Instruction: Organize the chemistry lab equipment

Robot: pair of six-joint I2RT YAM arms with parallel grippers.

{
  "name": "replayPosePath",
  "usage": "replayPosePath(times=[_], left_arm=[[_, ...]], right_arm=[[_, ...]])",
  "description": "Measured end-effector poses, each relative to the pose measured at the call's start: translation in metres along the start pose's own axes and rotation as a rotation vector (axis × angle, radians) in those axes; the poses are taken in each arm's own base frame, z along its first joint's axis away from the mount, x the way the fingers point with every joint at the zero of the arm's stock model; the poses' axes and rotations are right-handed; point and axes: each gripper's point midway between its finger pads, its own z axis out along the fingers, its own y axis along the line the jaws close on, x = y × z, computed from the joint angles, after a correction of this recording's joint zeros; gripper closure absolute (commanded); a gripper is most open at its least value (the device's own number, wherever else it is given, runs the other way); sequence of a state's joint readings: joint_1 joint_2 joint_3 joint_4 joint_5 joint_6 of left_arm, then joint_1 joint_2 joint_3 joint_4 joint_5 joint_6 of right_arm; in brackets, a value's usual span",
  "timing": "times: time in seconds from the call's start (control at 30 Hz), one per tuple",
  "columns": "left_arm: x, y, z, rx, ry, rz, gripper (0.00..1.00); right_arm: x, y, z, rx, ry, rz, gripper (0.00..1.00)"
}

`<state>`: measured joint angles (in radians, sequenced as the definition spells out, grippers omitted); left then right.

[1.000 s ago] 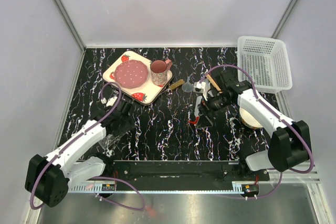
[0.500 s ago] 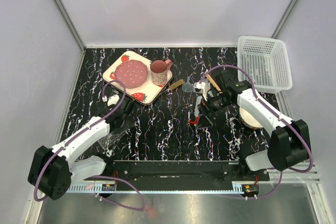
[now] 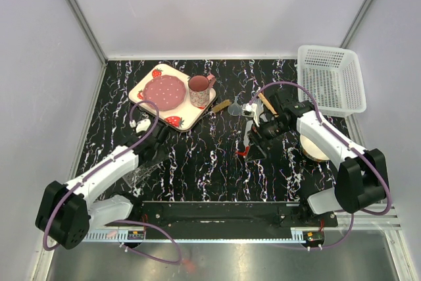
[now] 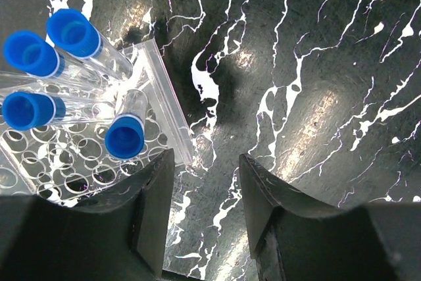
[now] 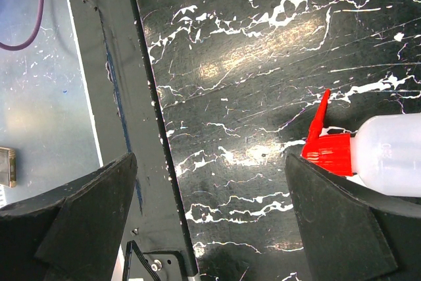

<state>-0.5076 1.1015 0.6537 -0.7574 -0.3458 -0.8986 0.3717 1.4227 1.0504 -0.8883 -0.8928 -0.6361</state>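
While the lab equipment lay unsorted, both hands hung low over the black marbled surface (image 3: 210,169), and neither held anything.
At the far right corner stood a white basket (image 3: 332,77), a likely destination for loose items. The right hand (image 5: 210,162) was spread wide and empty. The red-capped squeeze bottle (image 5: 388,156) lay on its side just beside one finger, a stance that seemed suited to straddling its body. The left hand (image 4: 205,162) was partly open over bare surface and gripped nothing. It sat just beside the clear tube rack (image 4: 66,162), probably lined up on the rack's edge. Four blue-capped tubes (image 4: 125,137) sat tilted in the rack.
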Motion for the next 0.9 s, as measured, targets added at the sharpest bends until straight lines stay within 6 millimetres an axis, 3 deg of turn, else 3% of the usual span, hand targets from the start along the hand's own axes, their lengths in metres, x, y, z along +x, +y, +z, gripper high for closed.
replayPosePath(times=[0.9], left_arm=[[0.004, 0.011, 0.009, -0.082, -0.009, 0.019, 0.53]], right_arm=[[0.000, 0.000, 0.000, 0.000, 0.001, -0.010, 0.00]])
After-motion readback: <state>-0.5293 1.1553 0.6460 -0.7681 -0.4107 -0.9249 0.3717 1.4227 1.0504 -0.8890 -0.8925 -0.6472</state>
